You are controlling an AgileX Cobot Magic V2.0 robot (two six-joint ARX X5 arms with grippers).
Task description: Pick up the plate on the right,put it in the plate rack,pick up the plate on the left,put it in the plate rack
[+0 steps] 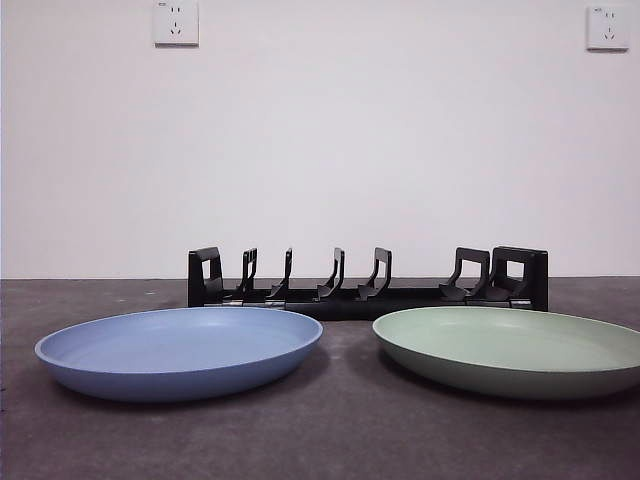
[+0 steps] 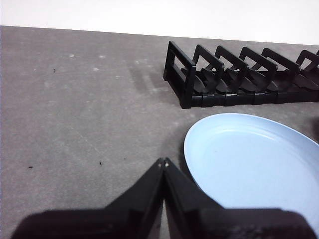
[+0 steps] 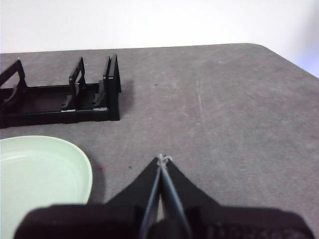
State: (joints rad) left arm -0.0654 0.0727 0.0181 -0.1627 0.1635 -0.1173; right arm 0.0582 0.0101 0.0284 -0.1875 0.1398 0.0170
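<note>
A blue plate [image 1: 180,350] lies flat on the left of the table and a green plate [image 1: 515,347] lies flat on the right. Behind them stands the long black plate rack [image 1: 368,280] with its row of upright dividers, holding nothing. My left gripper [image 2: 163,161] hovers shut just beside the blue plate's [image 2: 254,164] rim, with the rack's end [image 2: 239,74] beyond. Shut as well, my right gripper [image 3: 163,158] hangs beside the green plate [image 3: 40,179], on the side away from the blue one, near the rack's other end [image 3: 65,99]. Neither arm shows in the front view.
The dark grey tabletop [image 1: 340,430] stretches in front of the plates. A white wall with two sockets [image 1: 176,22] rises behind the rack. The table's rounded far corner [image 3: 269,50] lies beyond the right gripper.
</note>
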